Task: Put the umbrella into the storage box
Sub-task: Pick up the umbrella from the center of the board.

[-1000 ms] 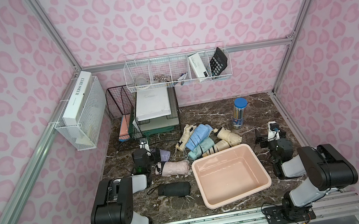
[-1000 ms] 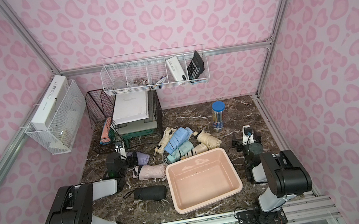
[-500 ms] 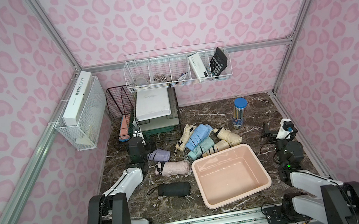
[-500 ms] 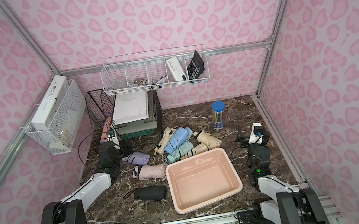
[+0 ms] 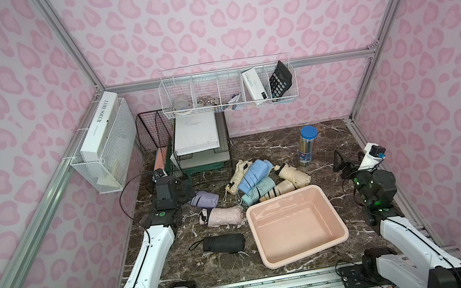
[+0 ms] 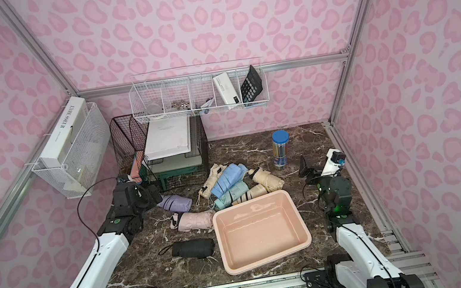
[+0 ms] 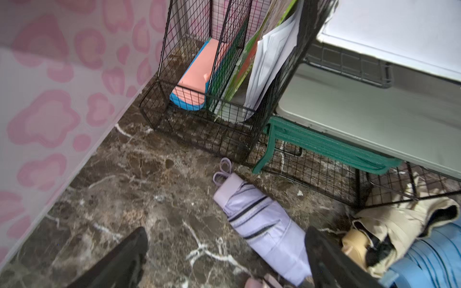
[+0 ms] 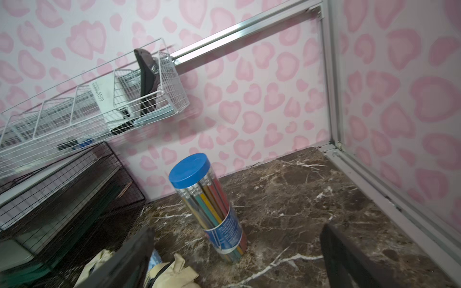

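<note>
— Was anything in the storage box (image 5: 295,225) yet?
— Nothing: it sat empty on the surface (image 5: 332,141), umbrellas (image 5: 255,183) heaped just beside it. The left pincer (image 7: 225,233), wide, hovered by the lilac umbrella (image 7: 259,224); the right pincer (image 8: 238,229), equally wide, held nothing.

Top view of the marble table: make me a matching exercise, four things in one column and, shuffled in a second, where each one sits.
Things
1. black folded fabric umbrella
2. lilac folded fabric umbrella
3. clear plastic pencil tube with blue lid
4. black plastic calculator

Places
A. in the white wire wall basket
B. upright near the back wall
C. alone, on the left arm's side of the pale pink plastic storage box
D. right by the open left gripper

Pairs: 1-C, 2-D, 3-B, 4-A
</note>
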